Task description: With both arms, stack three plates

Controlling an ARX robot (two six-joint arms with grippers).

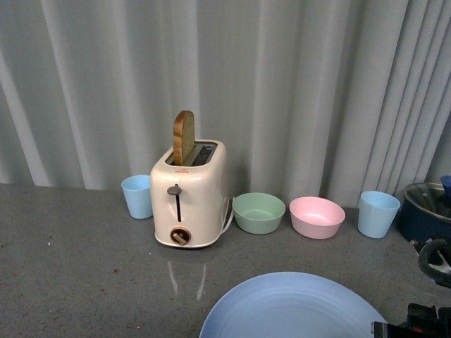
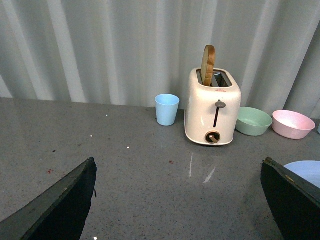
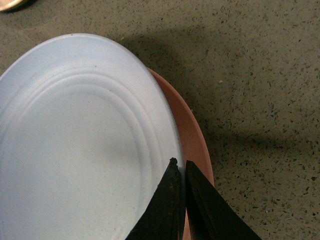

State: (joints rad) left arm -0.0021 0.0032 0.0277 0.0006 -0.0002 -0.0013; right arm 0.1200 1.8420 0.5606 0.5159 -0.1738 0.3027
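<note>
A: Gripping the light blue plate (image 3: pixel 75 150) at its rim: in the right wrist view the right gripper (image 3: pixel 181 167) has its fingers pressed nearly together, pinching the rim's edge at lower centre of the frame. A pink plate (image 3: pixel 192 135) lies directly beneath, showing as a crescent to the right of the blue one. No cream plate in view.

B: Front view check?

A: The blue plate fills the bottom centre-right of the frame, near edge cut off. Behind it sit the toaster (image 1: pixel 189 201) with a slice of bread (image 1: pixel 184 137) upright in the slot, a green bowl (image 1: pixel 258 212), a pink bowl (image 1: pixel 317 216), and a blue cup (image 1: pixel 137 196) at each end of the row. All are on the grey table (image 1: pixel 77 260).

B: Left arm?

A: The left gripper (image 2: pixel 177 200) has fingers spread wide, dark at the lower corners of its own view, holding nothing, over bare table.

B: Advice for this step?

A: Judgement: blue sits offset from pink. Keep the pinch shallow, centre blue over pink, and release only once the rim rests flat.
</note>
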